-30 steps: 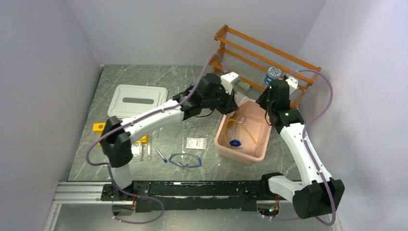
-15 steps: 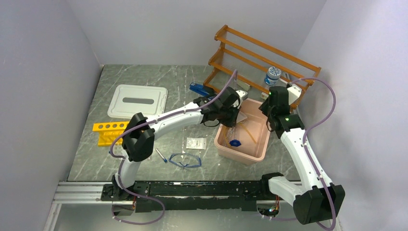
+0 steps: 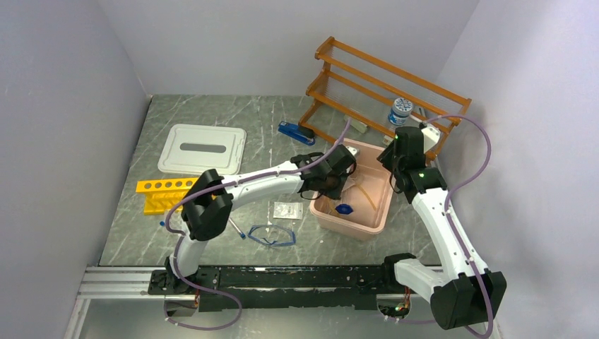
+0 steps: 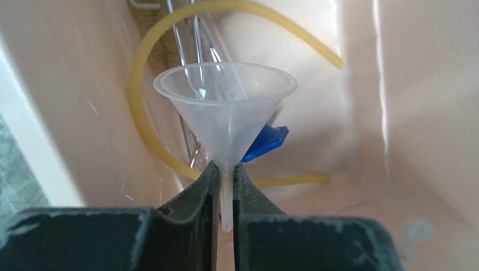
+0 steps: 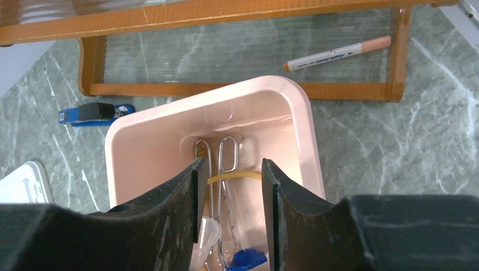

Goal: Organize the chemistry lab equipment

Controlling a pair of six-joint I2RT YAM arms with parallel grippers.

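My left gripper (image 4: 225, 169) is shut on the stem of a clear plastic funnel (image 4: 226, 107), held low inside the pink bin (image 3: 367, 229). Under the funnel lie coiled tan tubing (image 4: 141, 73), a small blue cap (image 4: 265, 141) and a glass graduated tube. My right gripper (image 5: 229, 169) hangs open over the bin's far end, nothing between its fingers. The funnel (image 5: 209, 237) and tubing (image 5: 237, 176) show below it. On the table left of the bin lie a white packet (image 3: 287, 210), blue-framed goggles (image 3: 272, 235) and a blue-capped tube (image 3: 236, 229).
A wooden shelf rack (image 3: 385, 85) stands behind the bin with a blue-capped bottle (image 3: 400, 110) and a marker (image 5: 338, 53). A blue stapler (image 3: 295, 132) lies by the rack. A white lid (image 3: 201, 147) and a yellow tube rack (image 3: 159, 194) sit at the left.
My left arm has swung the funnel from behind the bin's back-left corner forward and down into the bin. The right arm has barely shifted.
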